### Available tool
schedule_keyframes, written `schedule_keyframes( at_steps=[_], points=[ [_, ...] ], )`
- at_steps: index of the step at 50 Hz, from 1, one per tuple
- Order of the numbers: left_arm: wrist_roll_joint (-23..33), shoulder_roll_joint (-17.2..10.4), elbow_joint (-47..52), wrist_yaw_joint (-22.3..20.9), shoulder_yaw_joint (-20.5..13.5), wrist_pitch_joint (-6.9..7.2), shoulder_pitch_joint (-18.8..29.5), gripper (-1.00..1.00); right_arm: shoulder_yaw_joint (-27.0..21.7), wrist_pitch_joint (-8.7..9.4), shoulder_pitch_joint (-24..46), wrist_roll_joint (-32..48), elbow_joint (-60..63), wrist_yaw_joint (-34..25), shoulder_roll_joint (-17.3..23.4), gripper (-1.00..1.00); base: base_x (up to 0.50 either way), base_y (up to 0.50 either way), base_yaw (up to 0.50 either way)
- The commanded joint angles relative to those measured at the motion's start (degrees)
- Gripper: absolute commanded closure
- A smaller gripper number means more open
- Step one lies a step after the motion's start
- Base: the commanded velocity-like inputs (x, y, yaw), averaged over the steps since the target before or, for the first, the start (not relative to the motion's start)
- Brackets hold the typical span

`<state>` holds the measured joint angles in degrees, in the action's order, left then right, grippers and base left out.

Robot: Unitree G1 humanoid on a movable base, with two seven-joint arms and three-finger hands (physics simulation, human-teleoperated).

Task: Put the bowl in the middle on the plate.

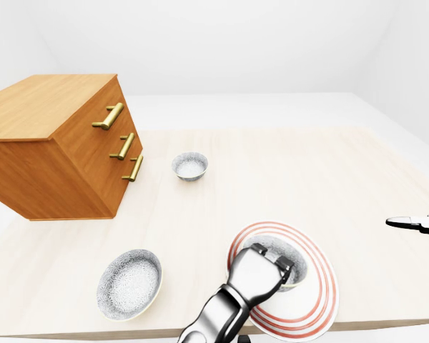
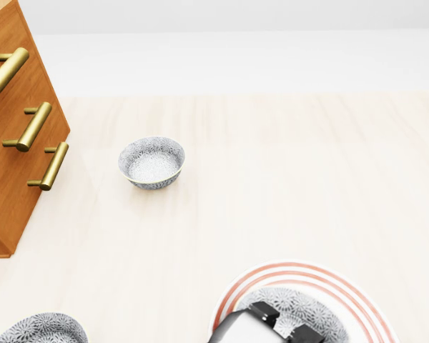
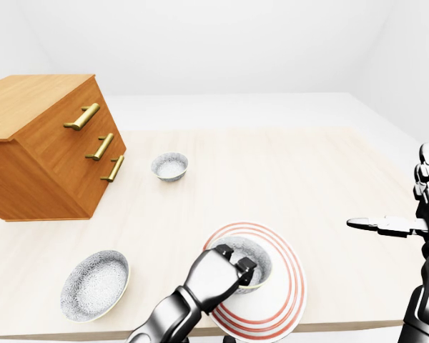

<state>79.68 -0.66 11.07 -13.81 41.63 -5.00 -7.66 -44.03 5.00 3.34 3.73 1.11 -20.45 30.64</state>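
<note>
Tabletop (image 3: pixel 272 171) is carrying three bowls (image 3: pixel 169 166) (image 3: pixel 94 284) (image 3: pixel 257 259), one plate (image 3: pixel 286 286), one drawer cabinet (image 3: pixel 36 143) showing three brass handles (image 3: pixel 82 116) (image 3: pixel 100 146) (image 3: pixel 114 168); two robot hands (image 3: pixel 216 275) (image 3: pixel 407 227) are showing.

Head view looks steeply down, close; both eye views sit wider, sharing the plate (image 1: pixel 322 286)

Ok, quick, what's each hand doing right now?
Left hand: open, fingers apart inside the bowl, which sits on the plate.
Right hand: open, holding nothing.
</note>
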Motion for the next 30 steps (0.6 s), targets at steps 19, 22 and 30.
schedule_keyframes(
  at_steps=[19, 22, 30],
  points=[
    [-1.7, 2.0, -3.7, 5.2, 0.3, 0.0, 1.7, 1.0, 0.0, 0.0, 0.0, 0.1, -0.1, -0.1, 0.0, -1.0, 0.0, 0.0, 0.0],
    [-1.7, 2.1, -4.2, 5.5, 0.2, 0.0, 1.7, 1.0, -0.1, 0.0, -0.1, 0.0, 0.1, -0.2, 0.0, -1.0, 0.0, 0.0, 0.0],
    [-1.6, 2.4, -4.1, 4.9, -0.1, 0.0, 1.8, 1.0, 0.1, 0.0, 0.1, 0.1, -0.4, 0.0, 0.0, -1.0, 0.0, 0.0, 0.0]
  ],
)
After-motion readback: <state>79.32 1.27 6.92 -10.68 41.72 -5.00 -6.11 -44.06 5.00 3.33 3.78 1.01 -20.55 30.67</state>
